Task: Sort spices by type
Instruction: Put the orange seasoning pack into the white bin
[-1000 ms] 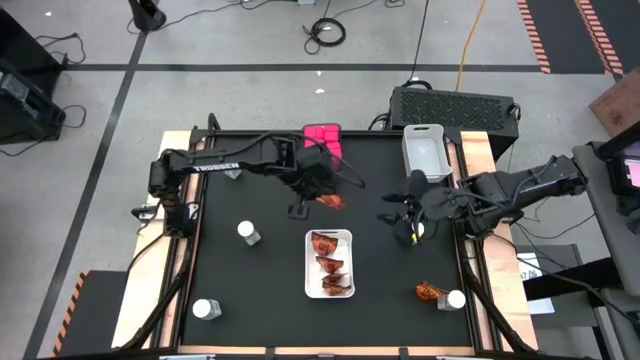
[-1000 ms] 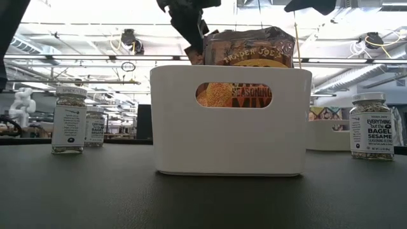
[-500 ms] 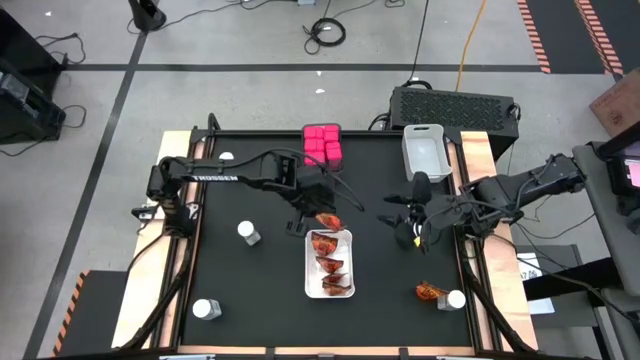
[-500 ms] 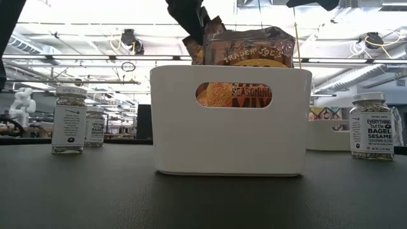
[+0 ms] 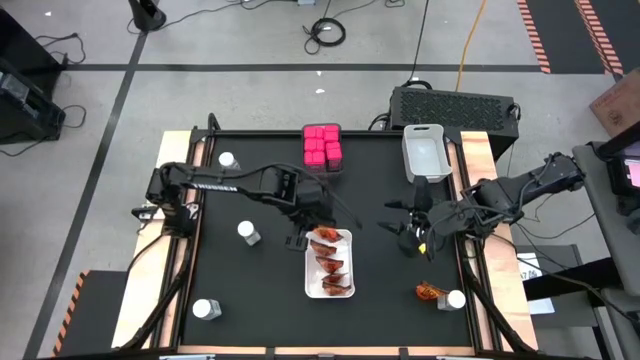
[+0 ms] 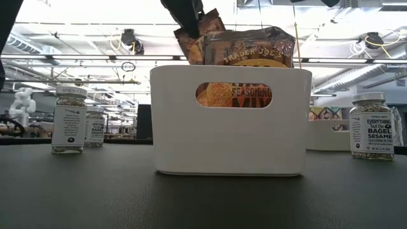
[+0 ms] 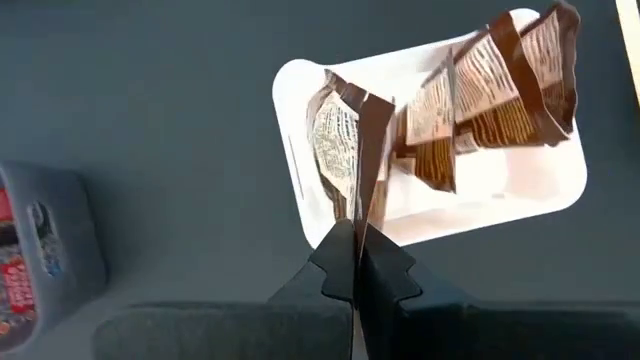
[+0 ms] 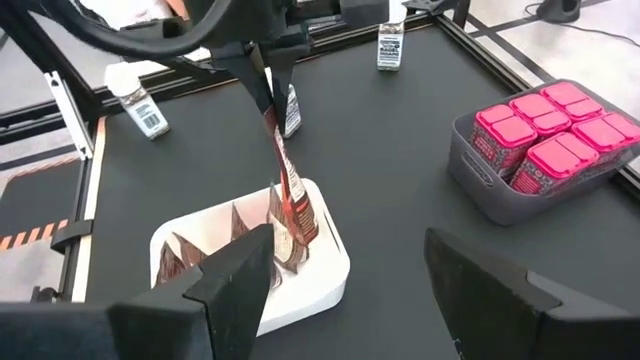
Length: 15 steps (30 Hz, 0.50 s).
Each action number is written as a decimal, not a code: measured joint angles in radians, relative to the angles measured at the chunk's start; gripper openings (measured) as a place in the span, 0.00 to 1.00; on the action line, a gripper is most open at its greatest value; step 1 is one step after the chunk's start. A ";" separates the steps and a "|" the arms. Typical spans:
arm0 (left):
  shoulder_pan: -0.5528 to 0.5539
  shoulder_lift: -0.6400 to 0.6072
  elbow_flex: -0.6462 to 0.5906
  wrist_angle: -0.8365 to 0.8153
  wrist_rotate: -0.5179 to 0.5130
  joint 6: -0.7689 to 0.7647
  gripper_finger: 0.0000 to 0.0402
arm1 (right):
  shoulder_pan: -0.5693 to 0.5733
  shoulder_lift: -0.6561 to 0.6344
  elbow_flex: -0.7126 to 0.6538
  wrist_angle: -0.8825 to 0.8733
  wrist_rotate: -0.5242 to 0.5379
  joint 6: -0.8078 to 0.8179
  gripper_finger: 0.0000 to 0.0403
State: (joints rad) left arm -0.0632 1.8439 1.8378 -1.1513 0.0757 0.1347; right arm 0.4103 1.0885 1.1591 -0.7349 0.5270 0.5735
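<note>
My left tool (image 7: 356, 262) is over the far end of the white tray (image 5: 344, 237), fingers pinched shut on the top edge of a red-orange packet (image 7: 345, 160) that hangs upright with its lower end down inside the tray. Four more packets (image 5: 331, 270) stand in a row in the same tray; from the low view they show above the tray's wall, one printed "Trader Joe's". My right tool (image 5: 413, 228) is out over the desk (image 5: 260, 290) to the right of the tray, fingers spread wide, holding nothing. Pink cube boxes (image 5: 323, 146) sit packed in a grey bin (image 8: 480, 175) at the far edge of the desk, mid-width. An empty grey bin (image 5: 425, 150) sits to its right. One loose packet (image 5: 429, 292) lies near the front right corner, just beside a white-capped jar (image 5: 456, 298). Other jars: one left of the tray (image 5: 247, 232), one at front left (image 5: 205, 309), one at far left (image 5: 227, 160).
</note>
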 joint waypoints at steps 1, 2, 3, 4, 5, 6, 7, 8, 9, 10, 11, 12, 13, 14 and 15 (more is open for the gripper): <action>-0.003 0.001 -0.001 -0.002 0.000 -0.004 0.00 | 0.002 0.000 0.000 0.000 0.000 -0.001 0.63; -0.004 0.010 -0.002 0.000 -0.001 -0.011 0.00 | 0.004 0.000 0.000 0.000 0.000 -0.002 0.63; -0.004 0.017 -0.002 0.000 -0.001 -0.021 0.00 | 0.005 0.000 0.000 0.000 0.000 -0.008 0.63; -0.004 0.022 -0.002 -0.010 -0.001 -0.025 0.00 | 0.005 0.000 0.000 0.000 0.000 -0.011 0.63; -0.004 0.028 -0.004 -0.025 -0.001 -0.025 0.00 | 0.005 0.000 0.000 0.000 0.000 -0.014 0.63; -0.004 0.040 -0.004 -0.034 -0.001 -0.025 0.00 | 0.005 0.000 0.000 -0.001 -0.001 -0.013 0.63; -0.004 0.047 -0.004 -0.032 0.001 -0.025 0.00 | 0.005 0.000 0.000 -0.001 -0.001 -0.013 0.63; -0.004 0.052 -0.004 -0.034 0.001 -0.025 0.00 | 0.005 0.000 0.000 -0.001 -0.002 -0.017 0.63; -0.004 0.062 -0.004 -0.044 0.001 -0.024 0.00 | 0.005 0.000 0.000 -0.002 -0.003 -0.020 0.63; -0.004 0.072 -0.004 -0.049 0.004 -0.024 0.00 | 0.005 0.000 0.000 -0.004 -0.002 -0.020 0.63; -0.004 0.079 -0.004 -0.048 0.011 -0.024 0.00 | 0.005 0.000 0.000 -0.007 -0.003 -0.016 0.63; -0.004 0.087 -0.004 -0.044 0.020 -0.024 0.00 | 0.005 0.000 0.000 -0.011 -0.003 -0.016 0.63; -0.004 0.094 -0.004 -0.044 0.028 -0.024 0.00 | 0.005 0.000 0.000 -0.012 -0.004 -0.016 0.63; -0.004 0.100 -0.004 -0.046 0.032 -0.025 0.00 | 0.005 0.000 0.000 -0.011 -0.004 -0.016 0.63; -0.004 0.105 -0.004 -0.047 0.037 -0.025 0.00 | 0.005 0.000 0.000 -0.013 -0.004 -0.016 0.63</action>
State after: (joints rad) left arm -0.0673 1.9489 1.8339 -1.1988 0.1132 0.1101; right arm 0.4156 1.0889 1.1595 -0.7474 0.5228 0.5572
